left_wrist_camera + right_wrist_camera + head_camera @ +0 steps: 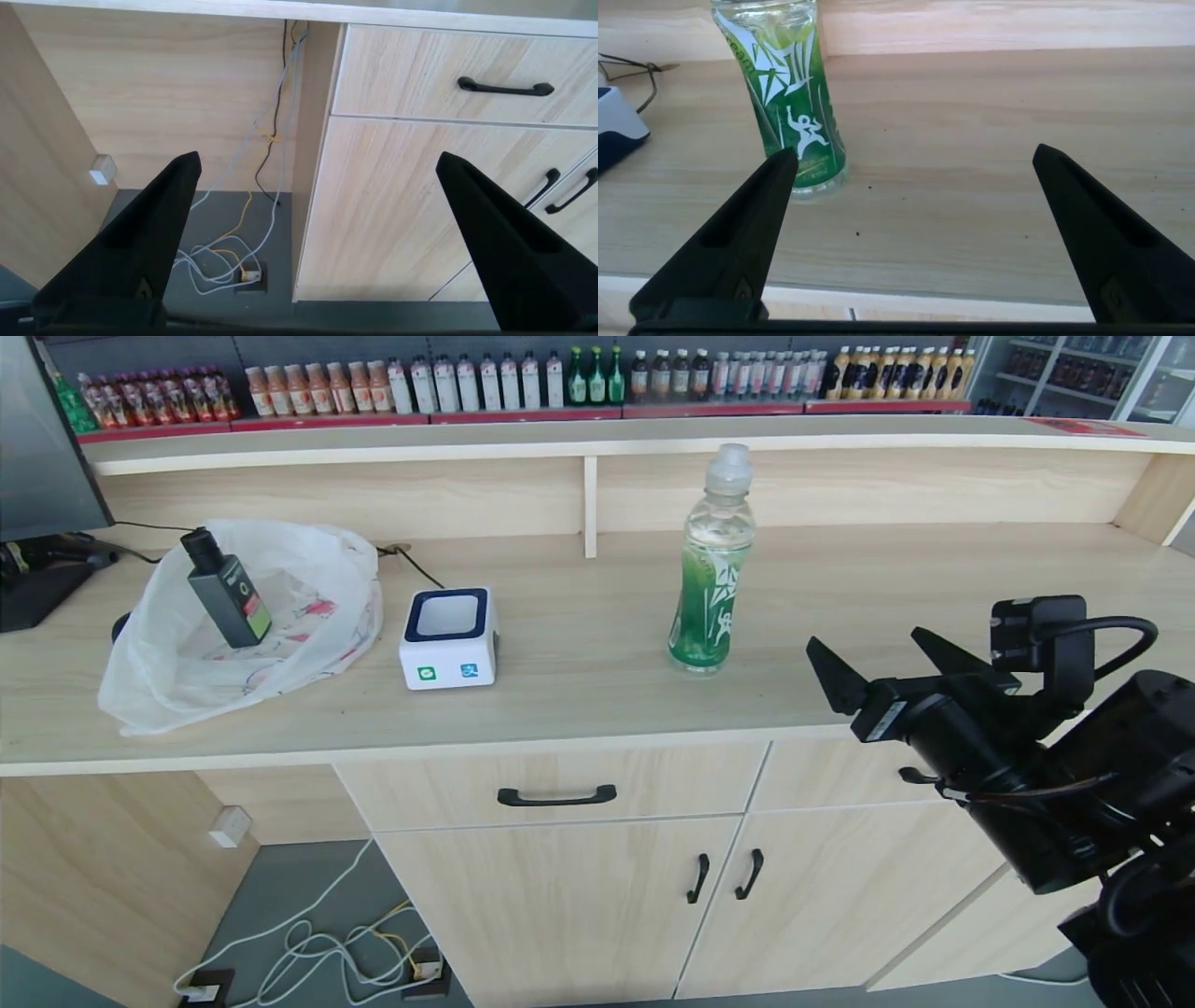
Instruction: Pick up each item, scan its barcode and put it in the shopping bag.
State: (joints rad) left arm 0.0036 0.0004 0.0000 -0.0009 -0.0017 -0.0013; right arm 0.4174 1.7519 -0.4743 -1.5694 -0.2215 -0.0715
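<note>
You had the left gripper (318,159) low in front of the cabinet, fingers wide apart, nothing between them. Past it were the drawer handle (505,89) and loose cables (224,261) on the floor. Your right gripper (861,636) was at the front edge of the counter (579,691), on the right, also spread open and empty, pointed toward the bottle (711,569). The bottle stood upright on the counter, green label, pale cap, apart from the gripper and beyond it to the left. Further left the scanner (448,637) sat window up, well apart from the bottle. Just beside the scanner, on its left, the bag (317,579) lay open, with what looked like a dark bottle (224,588) leaning inside. Behind everything, a shelf (523,417) of drinks ran along the back.
</note>
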